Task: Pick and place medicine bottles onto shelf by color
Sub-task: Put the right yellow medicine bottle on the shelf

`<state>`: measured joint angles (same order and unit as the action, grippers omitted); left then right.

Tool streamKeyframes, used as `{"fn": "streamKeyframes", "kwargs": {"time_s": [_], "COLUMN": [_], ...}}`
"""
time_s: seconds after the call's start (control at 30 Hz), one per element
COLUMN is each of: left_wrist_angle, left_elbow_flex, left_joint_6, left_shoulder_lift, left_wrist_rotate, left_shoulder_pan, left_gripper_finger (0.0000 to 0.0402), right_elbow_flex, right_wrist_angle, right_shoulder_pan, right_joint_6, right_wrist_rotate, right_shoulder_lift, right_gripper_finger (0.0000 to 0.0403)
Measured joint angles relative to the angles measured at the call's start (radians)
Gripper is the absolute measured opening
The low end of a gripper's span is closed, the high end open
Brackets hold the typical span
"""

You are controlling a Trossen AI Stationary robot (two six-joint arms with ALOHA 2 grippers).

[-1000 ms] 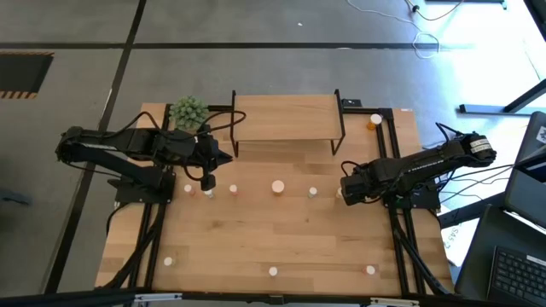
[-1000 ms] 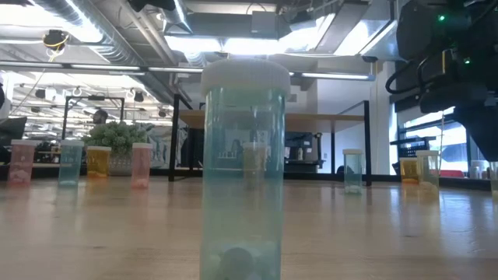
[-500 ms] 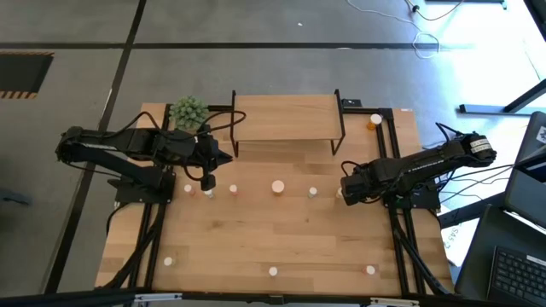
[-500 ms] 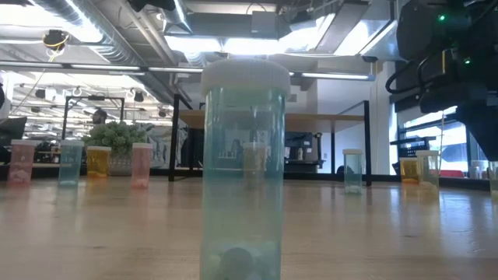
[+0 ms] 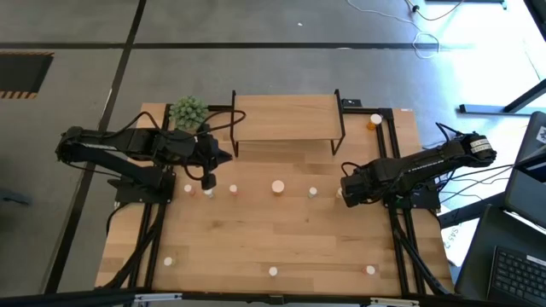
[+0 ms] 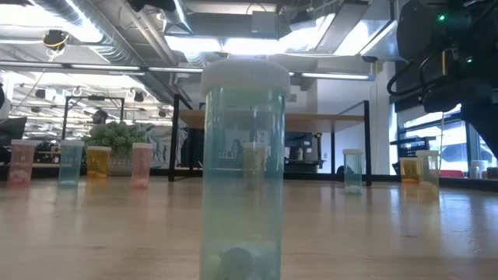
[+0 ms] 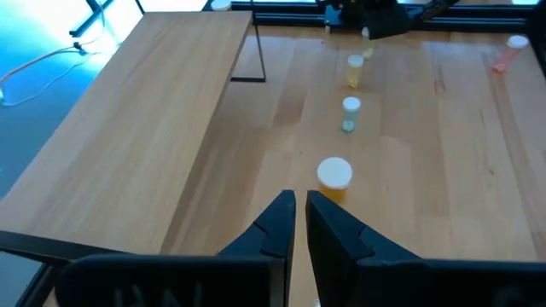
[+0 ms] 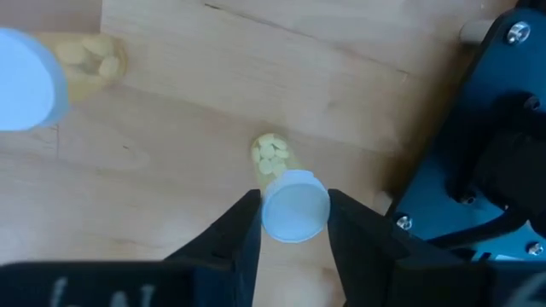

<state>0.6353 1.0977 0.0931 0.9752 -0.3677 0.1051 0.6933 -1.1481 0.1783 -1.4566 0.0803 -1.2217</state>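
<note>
Right tool (image 8: 294,226) near the table's right edge grips a small pale-yellow, white-capped pill bottle (image 8: 290,200) between its fingers. Left tool (image 7: 299,223) hangs nearly shut and empty, near the low light-wood shelf (image 5: 286,117).

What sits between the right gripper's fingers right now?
A yellow bottle with a pale cap, seen in the right wrist view. The right gripper has a finger on each side of the cap, over bare tabletop.

No readable text, label, brand, number or sign shows on anything in these views.
</note>
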Motion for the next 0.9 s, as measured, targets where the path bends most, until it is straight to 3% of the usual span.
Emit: {"fn": "streamKeyframes", "kwargs": {"time_s": [0.37,0.9], "left_wrist_angle": [0.0,0.0], "left_elbow_flex": [0.0,0.0], "left_joint_6": [0.0,0.001], "left_shoulder_lift": [0.0,0.0], "left_wrist_rotate": [-0.035,-0.035], "left_shoulder_pan": [0.0,0.0], "left_gripper_finger": [0.0027,0.0027], "right_elbow_flex": [0.017,0.191], "right_wrist_angle": [-0.003,-0.154], "right_shoulder_pan": [0.0,-0.043], "right_joint_6": [0.022,0.125], "right_wrist_rotate": [0.007,-0.008], "right_shoulder_lift": [0.0,0.0], "right_gripper_finger": [0.0123,0.0123]}}
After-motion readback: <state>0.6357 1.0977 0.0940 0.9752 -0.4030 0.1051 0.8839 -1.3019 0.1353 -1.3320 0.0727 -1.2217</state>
